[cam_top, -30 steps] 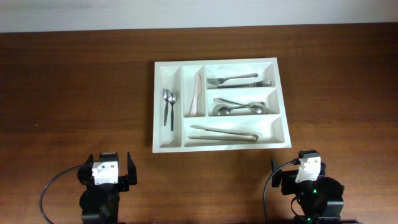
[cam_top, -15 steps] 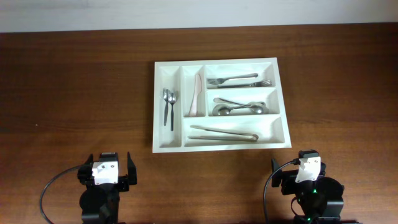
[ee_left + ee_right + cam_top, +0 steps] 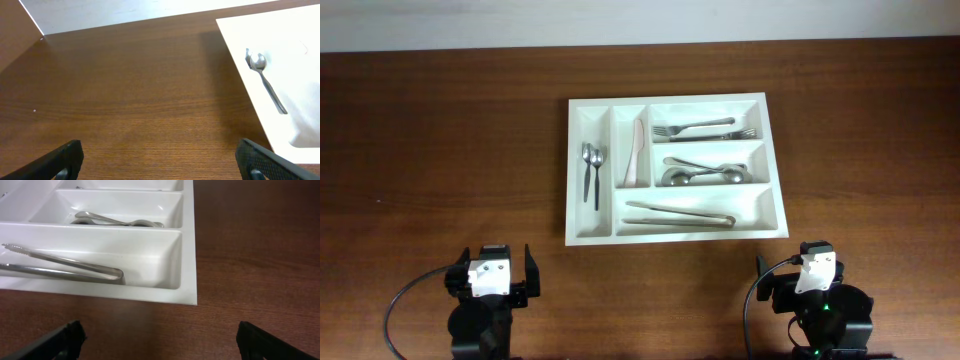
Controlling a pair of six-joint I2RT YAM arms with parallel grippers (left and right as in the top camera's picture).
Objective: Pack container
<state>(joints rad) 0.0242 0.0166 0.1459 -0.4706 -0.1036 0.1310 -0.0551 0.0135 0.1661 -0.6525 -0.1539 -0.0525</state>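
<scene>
The white container (image 3: 672,237) lies in the middle of the wooden table. Its narrow upright compartments hold two small spoons (image 3: 591,170) and a pale knife (image 3: 637,153). Its long compartments hold forks (image 3: 700,128), spoons (image 3: 700,172) and tongs (image 3: 678,213). My left gripper (image 3: 490,274) sits open and empty at the near left, well short of the container. My right gripper (image 3: 812,268) sits open and empty at the near right. The left wrist view shows the container's left edge (image 3: 235,55) with a spoon (image 3: 265,82). The right wrist view shows its near right corner (image 3: 187,292) with the tongs (image 3: 60,265).
The brown wooden table (image 3: 440,150) surrounds the container. A pale wall strip (image 3: 620,18) runs along the table's far edge. Black cables (image 3: 405,300) loop beside each arm base at the near edge.
</scene>
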